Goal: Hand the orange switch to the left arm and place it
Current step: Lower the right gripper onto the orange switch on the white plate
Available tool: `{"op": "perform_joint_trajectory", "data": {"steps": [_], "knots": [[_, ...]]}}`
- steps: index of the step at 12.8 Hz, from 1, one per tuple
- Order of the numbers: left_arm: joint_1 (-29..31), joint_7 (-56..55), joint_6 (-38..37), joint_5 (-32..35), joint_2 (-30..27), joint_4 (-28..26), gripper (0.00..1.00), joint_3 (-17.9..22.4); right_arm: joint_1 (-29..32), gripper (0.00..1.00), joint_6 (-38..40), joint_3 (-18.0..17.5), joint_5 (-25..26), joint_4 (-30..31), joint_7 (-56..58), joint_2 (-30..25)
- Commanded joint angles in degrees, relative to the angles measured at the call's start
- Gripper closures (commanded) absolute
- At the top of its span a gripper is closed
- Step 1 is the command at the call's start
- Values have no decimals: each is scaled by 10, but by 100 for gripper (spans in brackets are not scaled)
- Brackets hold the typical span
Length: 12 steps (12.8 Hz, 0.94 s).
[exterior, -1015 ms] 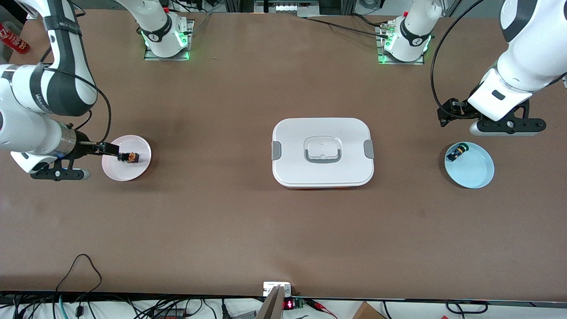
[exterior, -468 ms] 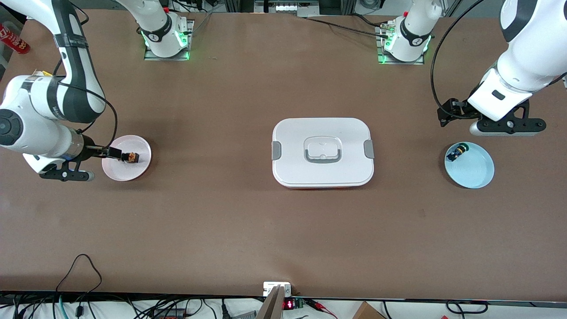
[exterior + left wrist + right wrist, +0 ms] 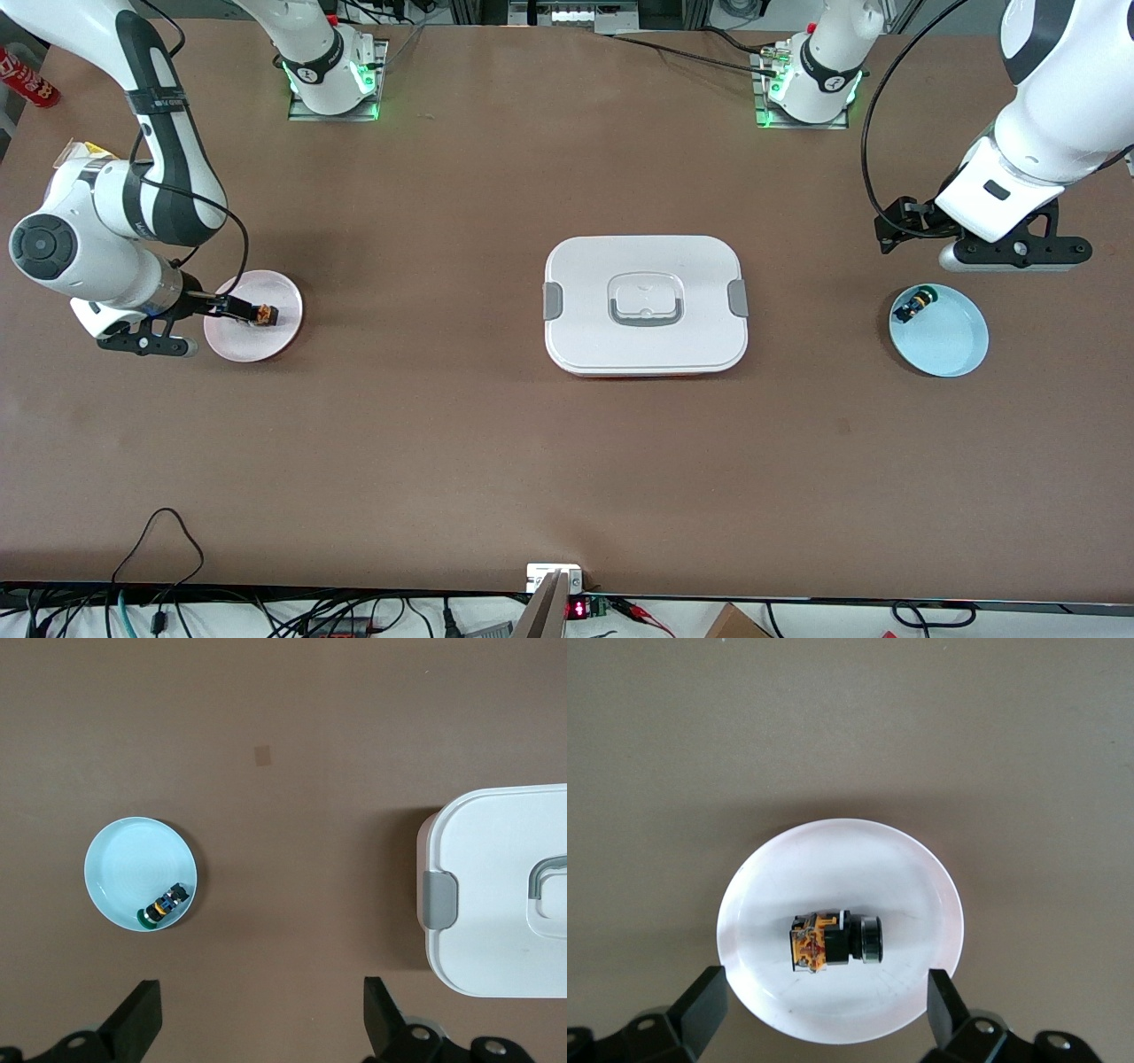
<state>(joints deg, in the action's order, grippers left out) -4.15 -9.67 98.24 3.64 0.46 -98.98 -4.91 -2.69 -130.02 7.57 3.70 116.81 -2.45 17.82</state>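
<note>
The orange switch (image 3: 264,313) lies on its side on a pink plate (image 3: 259,344) toward the right arm's end of the table. My right gripper (image 3: 234,307) hangs open over that plate's edge. In the right wrist view the orange switch (image 3: 833,940) lies just ahead of the gap between my right gripper's (image 3: 826,992) fingers, which touch nothing. The white box (image 3: 645,306) stands in the middle of the table, lid on. My left gripper (image 3: 1014,255) waits open over bare table beside a light blue plate (image 3: 950,346). Nothing is between my left gripper's (image 3: 261,997) fingers.
On the light blue plate (image 3: 124,864) lies a small black switch with blue and green parts (image 3: 164,904). The box's corner with a grey clip (image 3: 440,900) shows in the left wrist view. Cables and a small device sit along the table edge nearest the camera (image 3: 554,576).
My right arm has swung its elbow in, and the right gripper has shifted a little toward the orange switch on the pink plate. The left arm has not moved.
</note>
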Motion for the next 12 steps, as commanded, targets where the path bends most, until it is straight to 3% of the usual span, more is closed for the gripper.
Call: {"op": "perform_joint_trajectory", "data": {"steps": [1, 6, 12], "knots": [[-4, -5, -5, 11, 3, 10, 0, 0, 4, 0, -52, -5, 7, 36, -2, 2], [-4, -5, -5, 11, 3, 10, 0, 0, 7, 0, -99, -5, 7, 55, 13, 30], [-3, -5, -5, 11, 3, 10, 0, 0, 12, 0, -103, -5, 5, 56, 14, 54]]}}
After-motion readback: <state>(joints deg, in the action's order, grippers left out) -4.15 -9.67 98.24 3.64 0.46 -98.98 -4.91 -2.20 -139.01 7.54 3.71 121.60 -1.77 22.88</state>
